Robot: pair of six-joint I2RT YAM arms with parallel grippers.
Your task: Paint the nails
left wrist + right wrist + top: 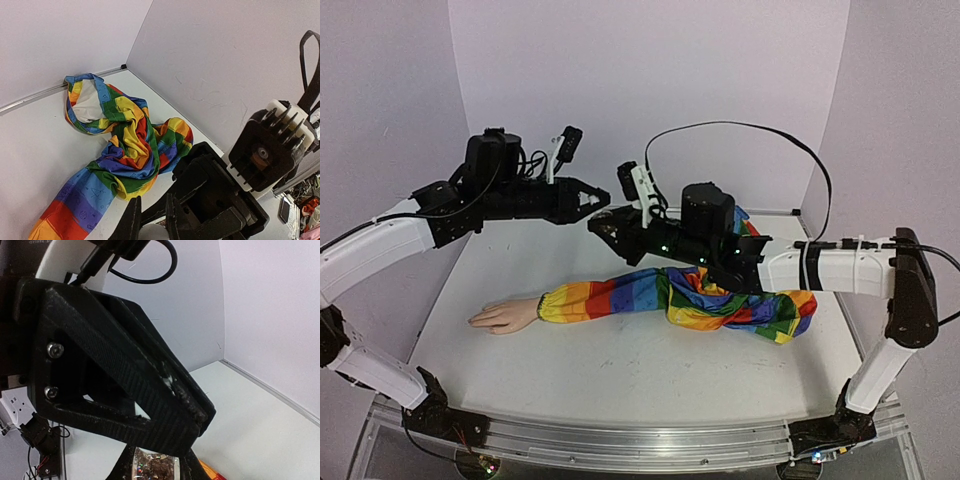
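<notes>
"White tabletop, lilac walls. How far along is the painting?"
"Barely begun. The left gripper point(603, 203) pinches the cap point(152, 232) of the bottle point(155, 466) clamped in the right gripper point(599, 228), aloft behind the rainbow sleeve point(690, 298)."
"And the nails point(475, 321)?"
"On the mannequin hand point(506, 316), lying well apart, front-left; no paint is discernible. Nothing bars the way."

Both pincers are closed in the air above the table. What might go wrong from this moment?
1. The right pincer holds the glitter bottle in mid-air, and the left pincer grips what seems a small white cap. A crooked pull may tip the bottle and spill polish.
2. The rainbow sleeve lies near, below them; drips could land on it.
3. The mannequin hand lies loose, far to the left; a brush may push it away.
</notes>
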